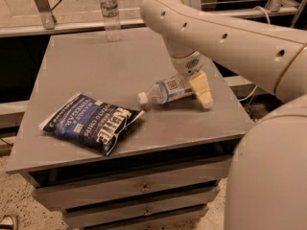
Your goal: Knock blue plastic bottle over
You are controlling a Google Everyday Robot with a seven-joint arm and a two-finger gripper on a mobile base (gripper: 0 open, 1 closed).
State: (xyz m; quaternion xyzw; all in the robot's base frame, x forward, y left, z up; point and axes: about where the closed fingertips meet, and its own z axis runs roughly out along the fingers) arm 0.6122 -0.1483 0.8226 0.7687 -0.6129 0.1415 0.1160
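Observation:
The blue plastic bottle (167, 90) lies on its side on the grey table (96, 66), right of the middle. Its white cap (142, 98) points left toward the chip bag, and its pale label faces up. My gripper (202, 93) hangs from the big white arm (216, 28) and sits at the bottle's base end, touching or just in front of it. The base of the bottle is hidden behind the gripper.
A dark blue chip bag (91, 122) lies at the front left of the table, its corner close to the cap. A smaller clear bottle (110, 13) stands upright at the table's back edge. Drawers (139, 188) are below. My arm covers the right side.

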